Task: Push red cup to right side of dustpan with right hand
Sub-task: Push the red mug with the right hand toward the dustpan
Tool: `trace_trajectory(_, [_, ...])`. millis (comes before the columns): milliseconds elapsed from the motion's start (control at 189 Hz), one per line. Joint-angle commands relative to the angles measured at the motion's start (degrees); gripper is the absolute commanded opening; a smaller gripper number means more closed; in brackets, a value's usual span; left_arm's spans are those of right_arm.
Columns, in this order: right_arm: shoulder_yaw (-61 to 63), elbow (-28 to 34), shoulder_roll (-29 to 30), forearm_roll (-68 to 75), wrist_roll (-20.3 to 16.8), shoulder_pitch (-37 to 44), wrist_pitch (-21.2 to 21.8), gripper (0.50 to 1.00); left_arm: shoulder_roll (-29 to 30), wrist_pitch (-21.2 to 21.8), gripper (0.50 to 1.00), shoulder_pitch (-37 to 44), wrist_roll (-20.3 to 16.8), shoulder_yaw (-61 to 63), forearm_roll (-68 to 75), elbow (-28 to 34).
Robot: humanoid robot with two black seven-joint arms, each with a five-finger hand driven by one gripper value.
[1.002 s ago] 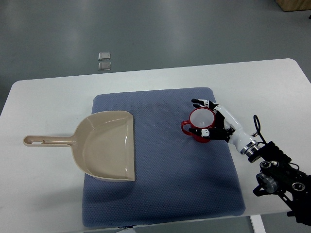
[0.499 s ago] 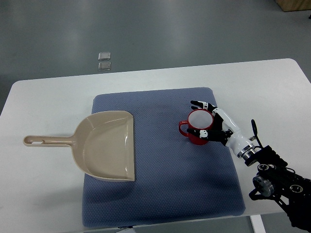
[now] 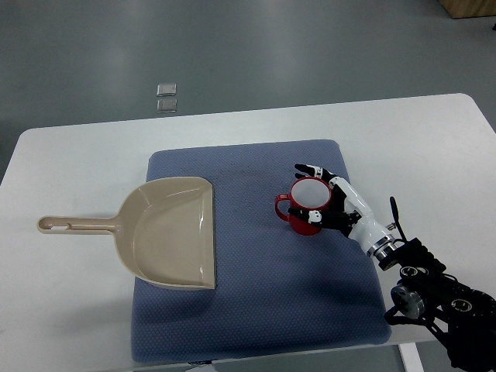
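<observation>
Right hand (image 3: 332, 203) cups the red cup (image 3: 308, 205) from its right, fingers curled around it — upright on the blue mat (image 3: 256, 310), handle toward the dustpan (image 3: 167, 232). Bare mat lies between them. Since the earlier frame, cup and hand have slid left.

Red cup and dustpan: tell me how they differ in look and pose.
The red cup is red outside and white inside; the dustpan is plain beige. The red cup stands upright, mouth up; the dustpan lies flat. The red cup's short loop handle points left; the dustpan's long straight handle reaches left off the blue mat. The right hand cups the red cup; nothing touches the dustpan. Both rest on the blue mat.
</observation>
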Motion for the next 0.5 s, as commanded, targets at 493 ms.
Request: trace_trajectory(493, [0.0, 0.0, 4.9, 0.8, -0.9, -0.8, -0.1, 0.928, 0.0, 0.0, 1.0, 0.0, 0.0, 0.0, 0.0, 0.0])
